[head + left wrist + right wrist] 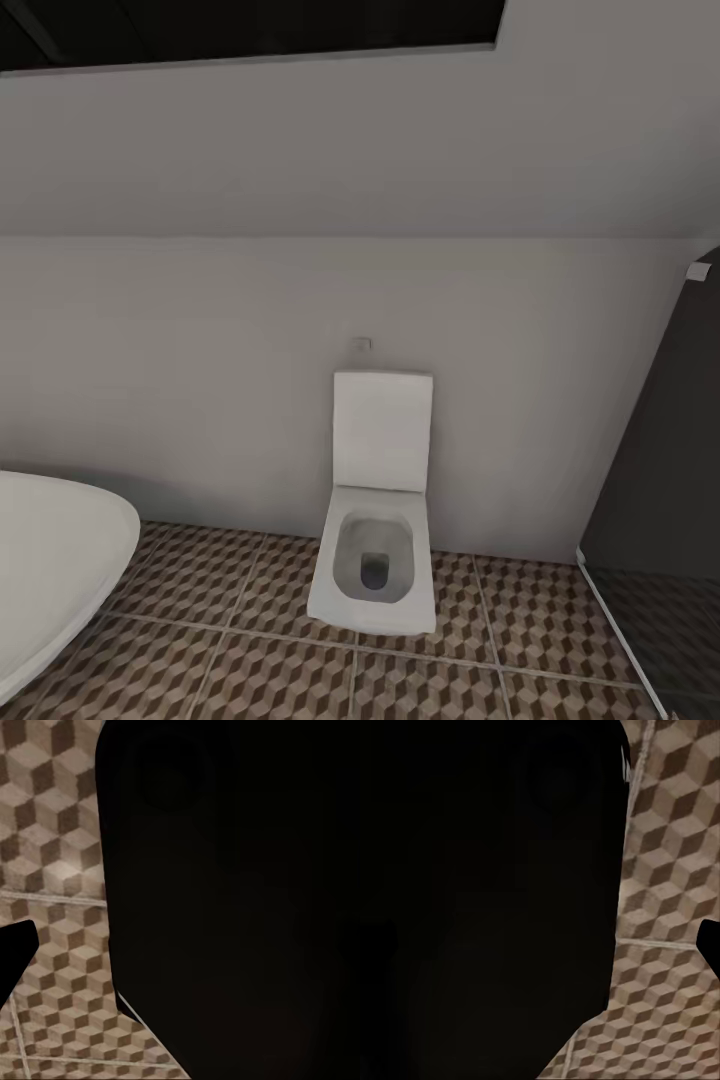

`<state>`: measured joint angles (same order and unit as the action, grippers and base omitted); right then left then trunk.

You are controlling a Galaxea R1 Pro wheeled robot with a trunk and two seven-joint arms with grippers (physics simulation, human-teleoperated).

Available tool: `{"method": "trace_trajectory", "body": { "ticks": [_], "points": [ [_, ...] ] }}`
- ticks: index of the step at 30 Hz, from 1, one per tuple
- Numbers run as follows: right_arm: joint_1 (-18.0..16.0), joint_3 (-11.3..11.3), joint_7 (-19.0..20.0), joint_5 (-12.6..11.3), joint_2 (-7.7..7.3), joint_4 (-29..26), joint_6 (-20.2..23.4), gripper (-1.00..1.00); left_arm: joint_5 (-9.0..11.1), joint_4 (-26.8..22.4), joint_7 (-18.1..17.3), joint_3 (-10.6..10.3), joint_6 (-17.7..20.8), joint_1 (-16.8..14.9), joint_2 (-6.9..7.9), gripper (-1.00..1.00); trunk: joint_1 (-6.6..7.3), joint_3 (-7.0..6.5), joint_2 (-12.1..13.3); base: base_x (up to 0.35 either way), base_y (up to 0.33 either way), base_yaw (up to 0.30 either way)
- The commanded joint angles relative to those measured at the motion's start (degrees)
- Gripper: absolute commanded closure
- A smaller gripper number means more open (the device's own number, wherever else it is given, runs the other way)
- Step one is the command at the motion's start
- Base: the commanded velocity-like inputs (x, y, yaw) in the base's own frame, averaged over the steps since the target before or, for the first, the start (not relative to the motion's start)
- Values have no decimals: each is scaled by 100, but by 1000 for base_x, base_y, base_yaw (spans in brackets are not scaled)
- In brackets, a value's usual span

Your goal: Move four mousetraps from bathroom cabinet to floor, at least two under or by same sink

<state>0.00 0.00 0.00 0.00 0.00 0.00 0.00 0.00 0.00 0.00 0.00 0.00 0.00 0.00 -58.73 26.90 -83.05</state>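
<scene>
- Head view: you face a plain grey wall with a white toilet (375,520) standing against it, its lid up and its bowl open to you. A small flush plate (361,345) sits on the wall just above the lid. The curved white rim of the bathtub (55,560) comes in at the left, and a dark shower screen (660,480) stands at the right. The bathroom floor (200,640), in its brown and beige cube tiles, runs under the toilet and beside the tub.
- Left wrist view: a large black shape lies close to the lens and covers most of what you see. Beside it you get a much closer look at the bathroom floor (52,855), with pale grout lines crossing the cube print. A small dark tip (15,952) pokes in at the edge; you cannot tell how the left jaws stand.
- Right wrist view: another black mass lies close to the lens, with the bathroom floor (675,870) beside it and a dark sliver (711,945) at the border. You cannot tell how the right jaws stand either.
</scene>
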Motion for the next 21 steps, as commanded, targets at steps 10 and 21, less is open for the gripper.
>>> {"method": "trace_trajectory", "body": {
  "ticks": [10, 21],
  "points": [
    [0, 38, 22, 52, 7, 0, -1, -100, 0, -55, 0, 11, -35, -8, 29, -100, 0, 3, -3, 0, 0, 0],
    [0, 31, -1, 48, 9, 0, -8, -100, 36, -153, 0, 16, -51, -8, 54, -100, 0, 3, -3, 0, 0, 0]
  ]
}}
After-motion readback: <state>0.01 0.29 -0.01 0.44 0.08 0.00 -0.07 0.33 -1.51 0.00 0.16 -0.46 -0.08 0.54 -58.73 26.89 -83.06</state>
